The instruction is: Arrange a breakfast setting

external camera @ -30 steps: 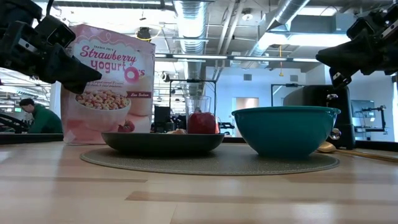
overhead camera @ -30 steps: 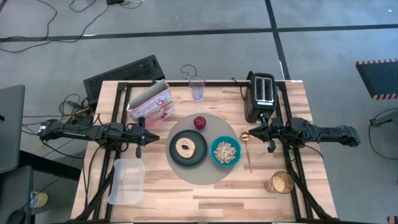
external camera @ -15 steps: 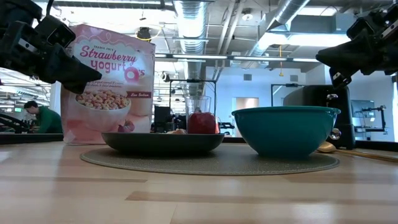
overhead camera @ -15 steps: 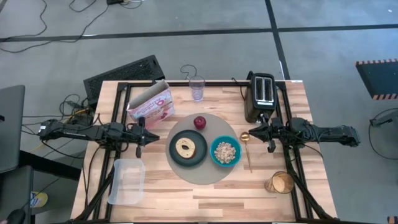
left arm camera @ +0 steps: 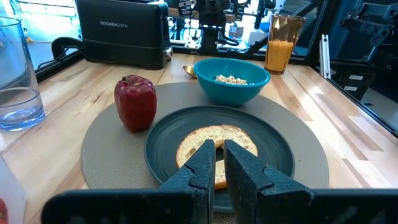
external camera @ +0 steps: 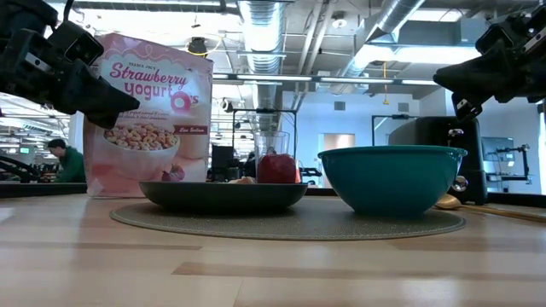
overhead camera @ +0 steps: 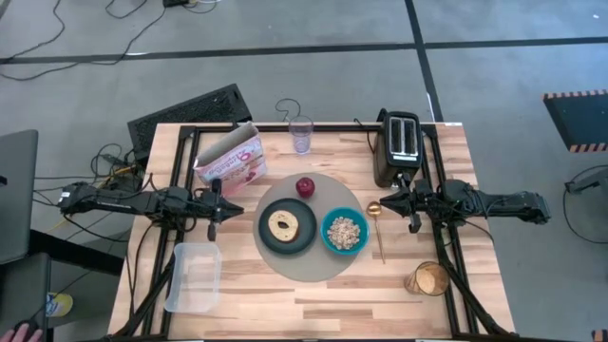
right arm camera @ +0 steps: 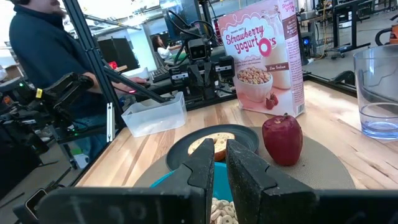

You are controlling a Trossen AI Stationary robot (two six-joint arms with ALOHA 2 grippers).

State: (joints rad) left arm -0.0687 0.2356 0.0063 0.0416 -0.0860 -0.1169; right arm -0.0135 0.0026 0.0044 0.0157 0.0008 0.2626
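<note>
the setting is appearing complete, in my judgement: one round grey mat point(overhead camera: 309, 252) is lying mid-table, carrying one dark plate point(overhead camera: 287, 227) with one round toast point(overhead camera: 282, 225) on it, one teal bowl point(overhead camera: 344, 232) holding cereal point(overhead camera: 344, 231) just beside the plate, and one red apple point(overhead camera: 305, 186) standing at the mat's far edge. one gold spoon point(overhead camera: 377, 228) is lying just off the mat on the right arm's side. the left gripper point(overhead camera: 212, 226) is hanging above the table beside the plate, fingers together and holding nothing; the right gripper point(overhead camera: 411, 220) is hovering near the spoon, fingers nearly together, also empty. the next move is probably only calling for both arms to retire (no item is looking misplaced). farther back, one cereal box point(overhead camera: 231, 161), one glass point(overhead camera: 301, 135) and one toaster point(overhead camera: 396, 144) are standing.
</note>
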